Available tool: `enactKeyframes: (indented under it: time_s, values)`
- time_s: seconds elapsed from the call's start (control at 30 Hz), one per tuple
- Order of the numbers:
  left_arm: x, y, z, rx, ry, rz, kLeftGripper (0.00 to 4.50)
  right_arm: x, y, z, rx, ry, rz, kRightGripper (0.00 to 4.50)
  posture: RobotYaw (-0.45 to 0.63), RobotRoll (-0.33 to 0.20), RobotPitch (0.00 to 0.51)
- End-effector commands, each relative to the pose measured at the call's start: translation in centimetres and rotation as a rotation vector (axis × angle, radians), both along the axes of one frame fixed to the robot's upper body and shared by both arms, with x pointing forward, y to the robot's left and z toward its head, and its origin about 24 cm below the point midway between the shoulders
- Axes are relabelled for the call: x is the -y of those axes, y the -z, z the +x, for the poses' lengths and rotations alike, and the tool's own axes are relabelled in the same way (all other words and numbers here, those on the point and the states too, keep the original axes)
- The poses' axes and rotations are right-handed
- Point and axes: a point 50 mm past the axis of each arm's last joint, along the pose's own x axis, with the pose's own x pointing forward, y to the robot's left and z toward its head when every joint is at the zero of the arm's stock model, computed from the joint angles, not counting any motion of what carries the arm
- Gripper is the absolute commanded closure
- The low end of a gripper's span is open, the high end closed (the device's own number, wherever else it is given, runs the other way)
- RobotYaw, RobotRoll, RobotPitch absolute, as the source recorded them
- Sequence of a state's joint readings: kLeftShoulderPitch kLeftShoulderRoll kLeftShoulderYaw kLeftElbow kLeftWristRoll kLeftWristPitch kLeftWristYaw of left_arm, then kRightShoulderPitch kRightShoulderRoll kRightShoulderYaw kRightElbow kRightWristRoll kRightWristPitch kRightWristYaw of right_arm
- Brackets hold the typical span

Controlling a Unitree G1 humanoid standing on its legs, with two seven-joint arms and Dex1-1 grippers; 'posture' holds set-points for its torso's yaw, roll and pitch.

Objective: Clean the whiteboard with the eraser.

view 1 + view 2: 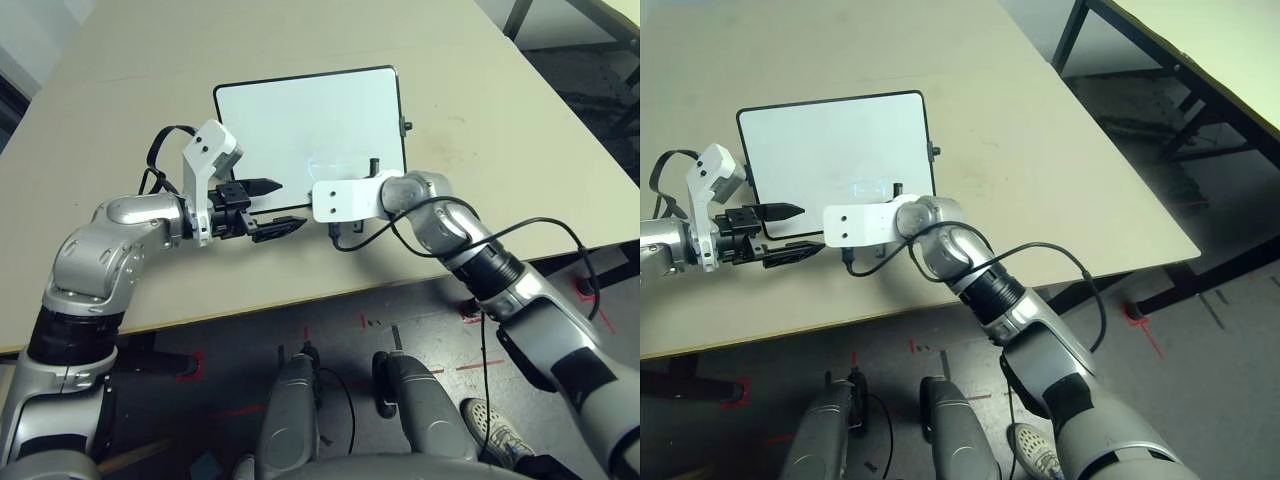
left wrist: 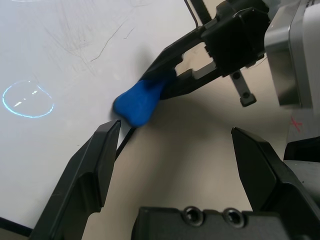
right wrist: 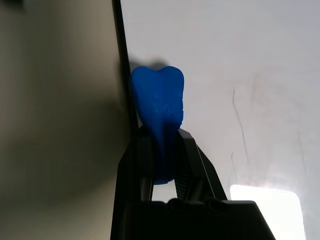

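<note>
The right gripper was clamped on the eraser, a bright blue block pinched between the two black fingers, with its rounded free end projecting past the fingertips. That free end sat over the near edge of the whiteboard, at the thin black frame, partly above the white surface and partly above the beige table; whether it touched the board could not be told. Ahead of the eraser, faint dark squiggle marks remained on the white surface. The left gripper stood just beside the right one, its jaws spread wide and holding nothing, the fingers pointing toward the eraser and the board's near edge. One left fingertip lay close to the eraser without touching it. A black cable looped beside the right wrist, over the table edge.
</note>
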State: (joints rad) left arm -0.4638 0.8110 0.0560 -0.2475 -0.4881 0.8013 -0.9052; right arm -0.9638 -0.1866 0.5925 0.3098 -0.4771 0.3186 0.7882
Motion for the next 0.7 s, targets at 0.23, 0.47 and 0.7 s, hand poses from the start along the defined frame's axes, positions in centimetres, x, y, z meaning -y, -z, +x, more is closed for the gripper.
enactKeyframes:
  time_s: [0.23, 0.47, 0.7]
  values:
    - [0.0, 0.3, -0.4, -0.019, -0.008, 0.005, 0.0, 3.7, 1.4, 2.0, 0.003, 0.105, -0.092, 3.97, -0.02, 0.0, 0.198]
    - [-0.2, 0.6, -0.2, -0.035, -0.014, 0.015, 0.0, 8.5, 2.2, 2.2, -0.005, 0.179, -0.164, 3.97, -0.04, 0.0, 0.194]
    - [-3.3, 0.2, 0.6, -0.025, -0.123, 0.102, 0.0, 7.0, 2.5, 1.6, -0.016, 0.146, -0.137, 3.97, -0.04, 0.0, 0.192]
